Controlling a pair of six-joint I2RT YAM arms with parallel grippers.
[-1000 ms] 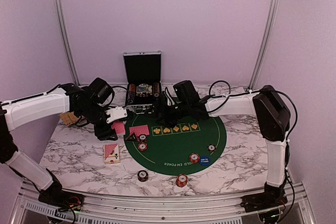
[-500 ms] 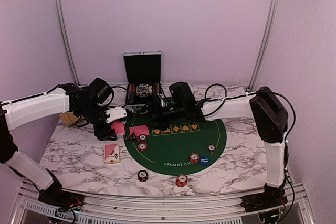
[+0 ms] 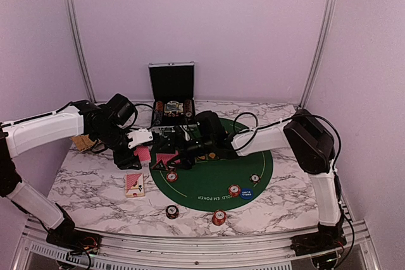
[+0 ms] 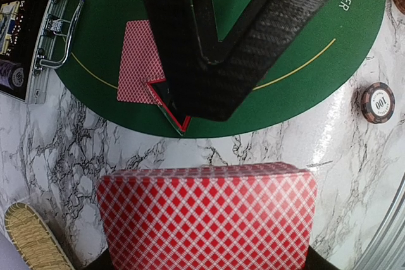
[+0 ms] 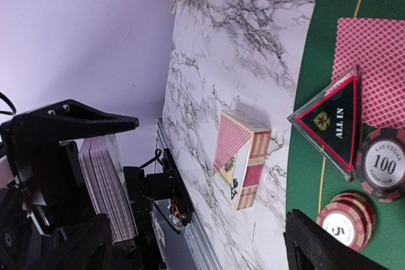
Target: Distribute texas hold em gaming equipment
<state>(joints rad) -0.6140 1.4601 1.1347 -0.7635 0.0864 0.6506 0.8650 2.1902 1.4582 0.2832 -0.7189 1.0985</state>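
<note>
My left gripper point(image 3: 143, 152) is shut on a deck of red-backed cards point(image 4: 205, 216), held on edge over the marble left of the green mat point(image 3: 218, 169). The deck also shows in the right wrist view point(image 5: 107, 184). My right gripper point(image 3: 173, 158) is open and empty, low over the mat's left edge beside the deck; its black fingers point(image 4: 266, 36) hang above a black triangular marker point(image 5: 332, 118) and a face-down card point(image 5: 373, 71). Two striped chips point(image 5: 383, 162) lie by the marker. More chips point(image 3: 234, 190) and a blue disc point(image 3: 247, 193) lie on the mat.
A card box point(image 3: 134, 184) lies on the marble left of the mat. Two chips point(image 3: 219, 217) sit near the front edge. The open silver-edged case point(image 3: 172, 102) stands at the back. A woven tray point(image 3: 81, 142) is at the far left.
My right arm has swung left across the mat, from beside the case to just next to the left gripper. The left gripper and its deck have stayed put.
</note>
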